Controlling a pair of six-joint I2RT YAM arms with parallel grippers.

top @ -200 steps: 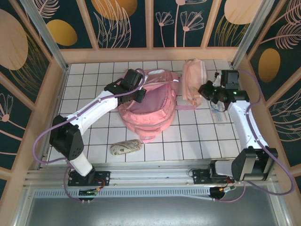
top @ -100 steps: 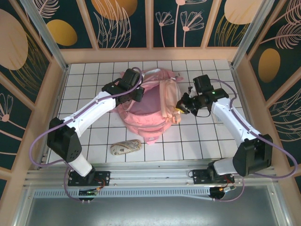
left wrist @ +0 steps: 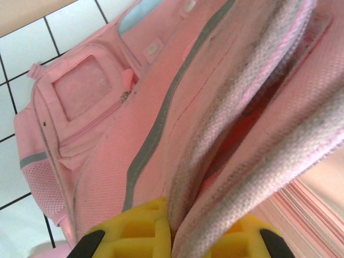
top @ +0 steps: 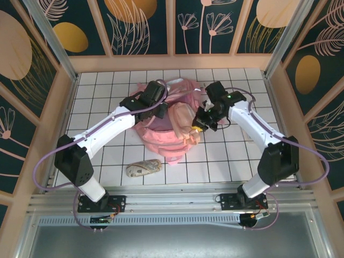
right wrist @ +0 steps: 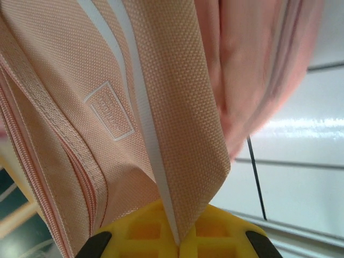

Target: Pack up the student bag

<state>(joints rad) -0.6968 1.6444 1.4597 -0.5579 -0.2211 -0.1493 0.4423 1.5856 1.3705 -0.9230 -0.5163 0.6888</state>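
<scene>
Nearest the bases: a small patterned item (top: 144,167) flat on the white tiled table (top: 226,156), just in front of the student bag (top: 164,141). Mid-table: that pink bag slumped on the tiles, mouth open upward. At its left rim: left gripper (left wrist: 172,236), yellow pads (left wrist: 134,231) pinched tight on the greyish-pink edge (left wrist: 242,123) of the bag. Over its right side: right gripper (right wrist: 177,244), clamped on the edge of a peach pouch (top: 183,117) held above the opening.
</scene>
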